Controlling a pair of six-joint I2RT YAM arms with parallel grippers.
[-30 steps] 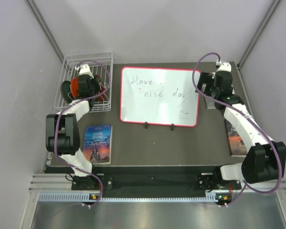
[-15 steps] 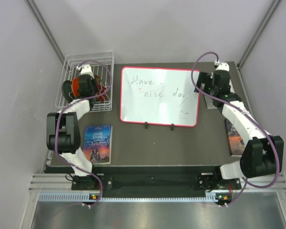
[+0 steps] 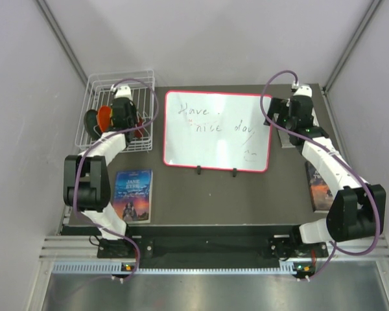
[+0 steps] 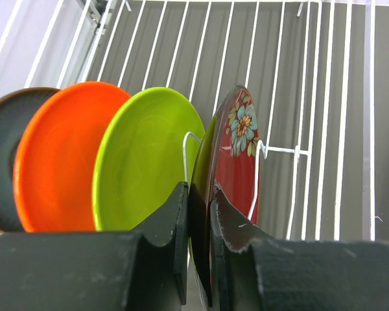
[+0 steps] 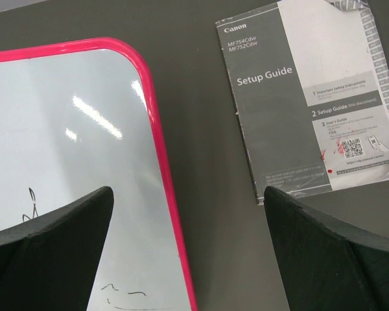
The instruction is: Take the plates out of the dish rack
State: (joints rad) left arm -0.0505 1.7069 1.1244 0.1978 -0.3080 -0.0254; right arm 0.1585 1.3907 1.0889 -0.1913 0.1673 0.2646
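The white wire dish rack [image 3: 94, 87] stands at the table's far left; its wires [image 4: 298, 78] fill the left wrist view. Standing in it, left to right, are the dark teal plate [image 4: 3, 149], the orange plate [image 4: 58, 155], the lime green plate [image 4: 146, 155] and the red flowery plate [image 4: 236, 149]. My left gripper [image 4: 200, 220] is shut on the rim of the red flowery plate, which stands upright against a prong. In the top view the left gripper [image 3: 123, 116] is over the rack. My right gripper [image 5: 188, 253] is open and empty above the whiteboard's right edge, also in the top view [image 3: 297, 116].
A red-framed whiteboard [image 3: 217, 129] with writing lies mid-table; its frame [image 5: 159, 162] shows in the right wrist view. A Canon setup guide [image 5: 311, 97] lies at the far right. One book [image 3: 133, 194] lies near left, another [image 3: 321, 188] under the right arm.
My left gripper has stayed roughly in place in the rack and closed on the red plate. My right arm shifted slightly at first, then stayed still.
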